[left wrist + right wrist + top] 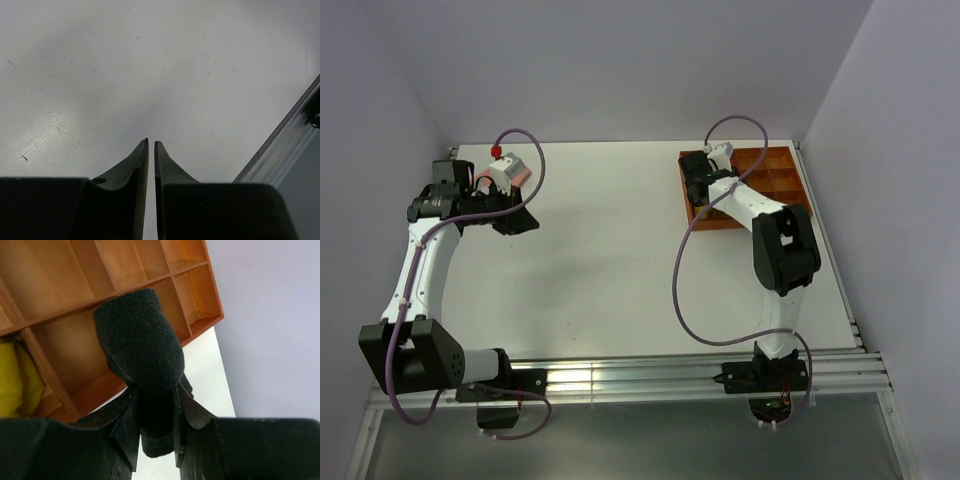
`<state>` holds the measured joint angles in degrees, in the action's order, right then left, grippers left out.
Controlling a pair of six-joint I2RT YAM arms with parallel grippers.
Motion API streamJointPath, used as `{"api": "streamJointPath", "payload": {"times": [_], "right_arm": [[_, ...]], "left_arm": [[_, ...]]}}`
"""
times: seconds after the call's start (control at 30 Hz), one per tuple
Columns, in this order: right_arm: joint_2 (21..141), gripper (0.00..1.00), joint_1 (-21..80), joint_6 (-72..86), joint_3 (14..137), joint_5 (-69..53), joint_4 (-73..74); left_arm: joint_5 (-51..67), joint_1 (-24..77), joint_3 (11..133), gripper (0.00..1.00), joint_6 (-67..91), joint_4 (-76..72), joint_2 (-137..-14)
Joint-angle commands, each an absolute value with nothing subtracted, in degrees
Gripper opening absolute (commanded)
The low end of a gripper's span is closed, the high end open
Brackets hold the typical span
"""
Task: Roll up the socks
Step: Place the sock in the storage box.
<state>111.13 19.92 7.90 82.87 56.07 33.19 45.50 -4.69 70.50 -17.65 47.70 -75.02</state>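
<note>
R claw (155, 426) grips black sock (140, 345) over tray (47, 372) edge; L claw (151, 146) closed, empty, above bare table (150, 60).

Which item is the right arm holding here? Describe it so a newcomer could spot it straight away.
Start at the orange tray in the far right corner of the table, where the right pincer is poised. Clamped in it is the black sock, a plain dark knitted bundle. Its neighbour, the yellow sock, sits inside a tray compartment; only the black one is gripped.

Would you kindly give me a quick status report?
Left tool nearly shut, empty. Right tool gripping black sock at orange tray. No obstruction seen.
</note>
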Motion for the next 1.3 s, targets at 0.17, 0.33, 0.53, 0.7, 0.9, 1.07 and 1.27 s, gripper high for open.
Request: {"api": "streamJointPath", "payload": {"times": [0.17, 0.33, 0.53, 0.7, 0.9, 1.07, 1.27], "right_arm": [[117.0, 0.0, 18.3, 5.8, 87.9, 59.1, 30.1], [119.9, 0.0, 18.1, 5.5, 89.6, 56.3, 30.8], [122.6, 0.0, 18.0, 6.3, 92.3, 48.0, 34.1], [123.3, 0.0, 17.6, 8.0, 92.7, 40.7, 36.2], [123.4, 0.0, 15.9, 9.9, 94.7, 33.5, 40.7], [123.6, 0.0, 14.5, 11.0, 96.0, 28.6, 43.3], [123.6, 0.0, 12.0, 12.5, 96.1, 20.0, 45.0]], "left_arm": [[48.2, -4.9, 70.3, 0.15, -16.7, 45.7, -76.2], [48.5, -4.9, 69.7, 0.15, -16.5, 45.0, -76.4], [48.3, -4.9, 69.5, 0.15, -16.4, 44.9, -76.7], [49.0, -4.9, 69.7, 0.16, -16.1, 44.9, -77.3], [49.0, -4.9, 70.5, 0.16, -16.0, 45.6, -77.6], [49.0, -4.9, 71.2, 0.16, -15.7, 46.0, -77.5], [49.7, -4.9, 72.1, 0.17, -14.9, 46.8, -77.5]]}}
